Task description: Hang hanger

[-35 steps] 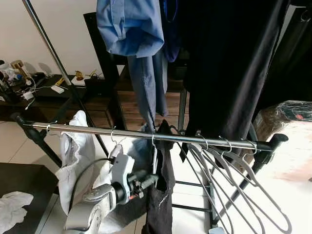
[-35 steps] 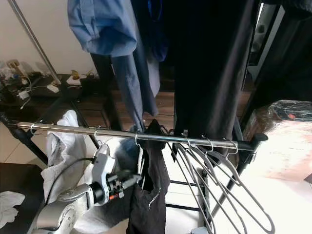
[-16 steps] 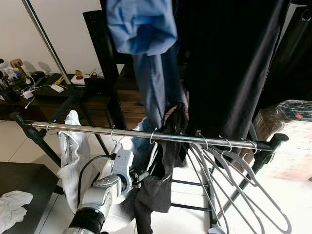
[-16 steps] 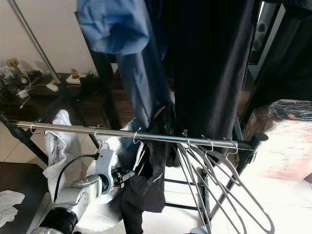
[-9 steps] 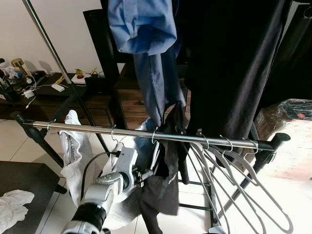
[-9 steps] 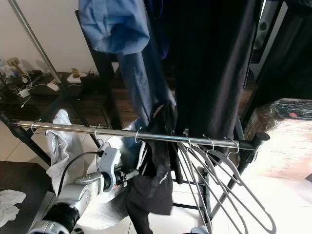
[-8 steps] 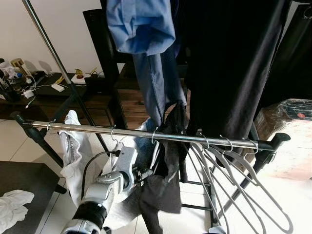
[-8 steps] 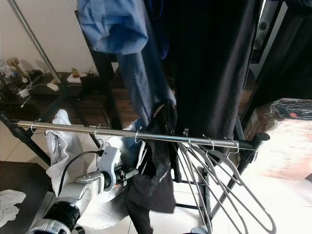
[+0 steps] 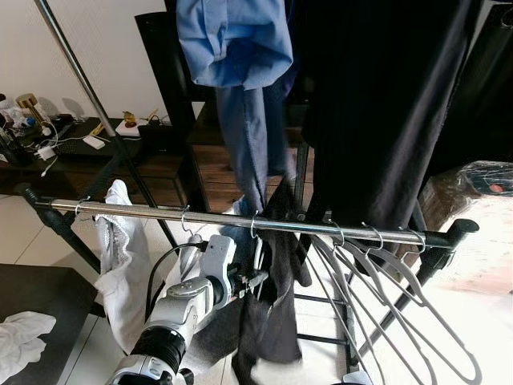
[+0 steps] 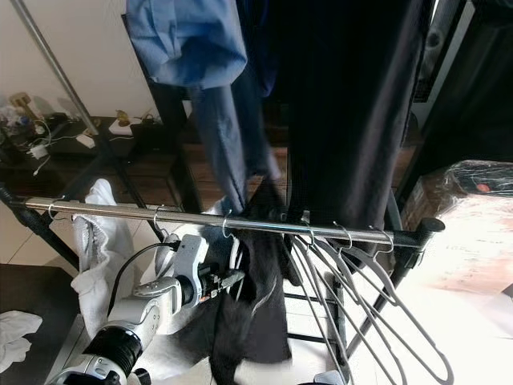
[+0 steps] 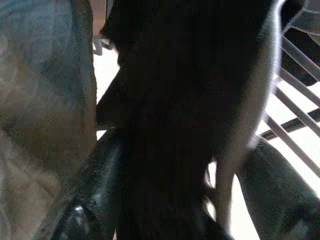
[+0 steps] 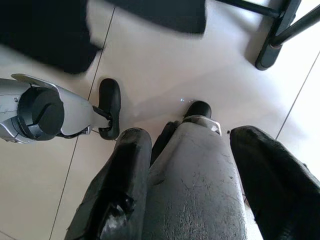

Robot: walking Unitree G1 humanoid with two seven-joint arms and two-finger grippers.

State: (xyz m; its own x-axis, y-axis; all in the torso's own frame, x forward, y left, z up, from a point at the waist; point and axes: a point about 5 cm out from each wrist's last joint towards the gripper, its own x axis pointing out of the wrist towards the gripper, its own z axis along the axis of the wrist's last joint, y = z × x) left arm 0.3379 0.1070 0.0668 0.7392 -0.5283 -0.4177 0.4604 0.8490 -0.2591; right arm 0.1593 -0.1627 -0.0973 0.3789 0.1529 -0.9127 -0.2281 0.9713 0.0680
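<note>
Left claw (image 9: 258, 278) reaches up just under the rail (image 9: 160, 213), fingers closed on the white hanger (image 9: 256, 255) carrying a black garment (image 9: 276, 305); its hook (image 9: 253, 227) sits over the rail, so hanging looks nearly complete. Beyond it along the rail, empty grey hangers (image 9: 385, 297) cluster. Right claw (image 12: 187, 165) hangs idle over the floor, fingers spread, empty.
</note>
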